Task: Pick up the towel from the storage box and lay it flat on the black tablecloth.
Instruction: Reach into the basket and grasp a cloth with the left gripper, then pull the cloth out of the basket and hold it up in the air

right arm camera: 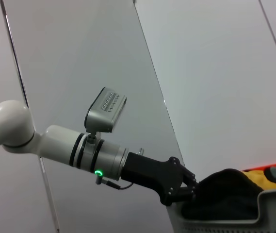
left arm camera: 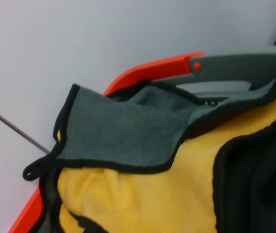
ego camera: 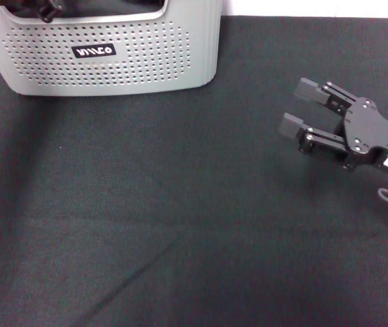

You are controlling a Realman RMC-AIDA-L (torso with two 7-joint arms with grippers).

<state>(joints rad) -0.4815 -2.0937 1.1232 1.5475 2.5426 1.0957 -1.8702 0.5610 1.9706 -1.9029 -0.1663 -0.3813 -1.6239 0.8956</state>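
black tablecloth [ego camera: 180,225] bare; left tool [right arm camera: 186,187] inside storage box [ego camera: 112,61].

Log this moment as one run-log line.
left gripper: inside storage box | towel: in box | right gripper: open, over black tablecloth

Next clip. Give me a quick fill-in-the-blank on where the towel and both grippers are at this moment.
1. The towel lies in the storage ____.
2. The towel's upper face is yellow; its folded-over flap is ____.
3. The right gripper hovers over the black tablecloth with its fingers ____.
4. The left gripper reaches into the storage box at the ____ left of the head view.

Missing words: box; grey-green; open; top
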